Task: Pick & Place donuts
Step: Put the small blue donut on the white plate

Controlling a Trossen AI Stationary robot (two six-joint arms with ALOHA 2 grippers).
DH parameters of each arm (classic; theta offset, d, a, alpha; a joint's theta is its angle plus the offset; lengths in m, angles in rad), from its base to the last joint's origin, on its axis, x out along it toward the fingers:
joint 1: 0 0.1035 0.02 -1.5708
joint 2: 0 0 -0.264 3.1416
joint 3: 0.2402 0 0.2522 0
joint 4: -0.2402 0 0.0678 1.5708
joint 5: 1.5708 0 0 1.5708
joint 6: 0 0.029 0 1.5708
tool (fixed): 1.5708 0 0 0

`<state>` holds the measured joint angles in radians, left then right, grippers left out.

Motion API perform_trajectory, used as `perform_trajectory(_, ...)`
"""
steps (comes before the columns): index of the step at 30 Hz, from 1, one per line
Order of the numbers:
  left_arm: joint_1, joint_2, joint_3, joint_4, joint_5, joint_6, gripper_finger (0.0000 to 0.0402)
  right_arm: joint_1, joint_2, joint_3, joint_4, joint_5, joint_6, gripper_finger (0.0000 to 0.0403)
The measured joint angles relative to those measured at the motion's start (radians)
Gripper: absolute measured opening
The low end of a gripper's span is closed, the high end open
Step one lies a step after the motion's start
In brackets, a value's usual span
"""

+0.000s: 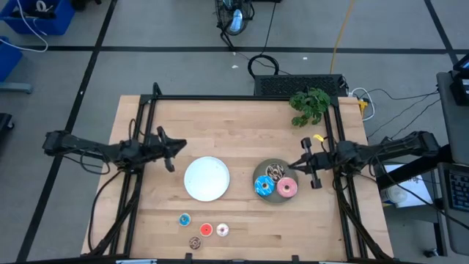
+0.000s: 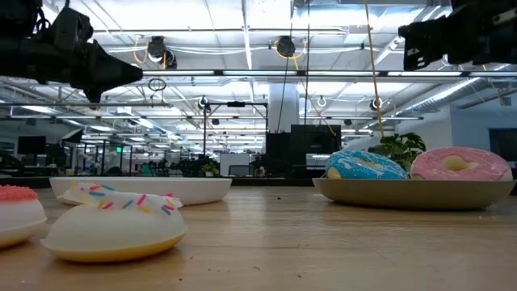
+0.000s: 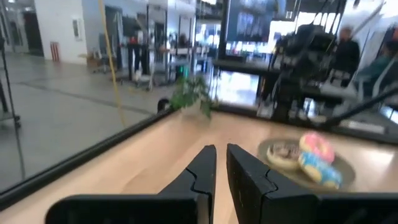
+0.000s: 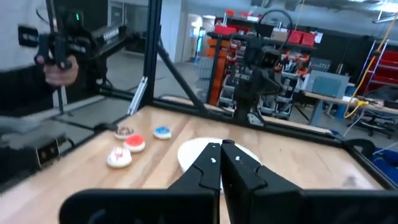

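High view, progress: three larger donuts, the blue-iced donut (image 1: 263, 186), the pink-iced donut (image 1: 286, 188) and the brown drizzled donut (image 1: 275, 172), sit together on the grey plate (image 1: 258, 173); the white plate (image 1: 207, 178) beside it lies bare. Four mini donuts, the blue mini donut (image 1: 185, 219), red mini donut (image 1: 206, 229), pale mini donut (image 1: 222, 230) and brown mini donut (image 1: 195, 243), rest on the wooden table (image 1: 234, 132) near its front edge. Whichever plate is the goal, judging by this layout, at least four donuts remain off any plate.

High view, arms: the left gripper (image 1: 173, 152) hovers just beside the white plate, holding nothing; the right gripper (image 1: 303, 168) hangs by the grey plate's edge, also empty. A small green plant (image 1: 311, 106) stands at the table's back corner.

Low view: the pale mini donut (image 2: 113, 223), flecked with sprinkles, fills the foreground, the red mini donut (image 2: 18, 212) at the frame edge; the blue-iced donut (image 2: 365, 166) and pink-iced donut (image 2: 460, 164) ride on the grey plate (image 2: 416, 193). Both arms hang high above the table.

Left wrist view: the left gripper (image 3: 221, 163) has its fingers drawn nearly together on nothing, pointed across the table toward the grey plate (image 3: 273, 149) and its donuts.

Right wrist view: the right gripper (image 4: 221, 160) likewise has its fingers pressed close and empty, facing the white plate (image 4: 193, 151) and the mini donuts beyond; a person's hand (image 4: 60, 68) shows past the table.
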<state>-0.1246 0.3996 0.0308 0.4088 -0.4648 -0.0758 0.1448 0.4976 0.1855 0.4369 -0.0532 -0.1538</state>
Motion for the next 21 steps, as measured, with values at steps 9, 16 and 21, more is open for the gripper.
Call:
perform_trajectory(9, -0.045, 0.154, 0.262, -0.371, -0.044, -0.079, 0.0042, 0.000, -0.001, -0.024, 0.045, 0.015, -0.077, 0.0000)
perform_trajectory(16, -0.195, 0.441, 0.622, -0.774, -0.117, -0.234, 0.0042, 0.000, -0.019, -0.024, 0.038, 0.026, -0.090, 0.0000)
perform_trajectory(21, -0.323, 0.668, 0.845, -1.034, -0.115, -0.432, 0.0042, 0.000, -0.027, -0.024, 0.023, 0.026, -0.032, 0.0000)
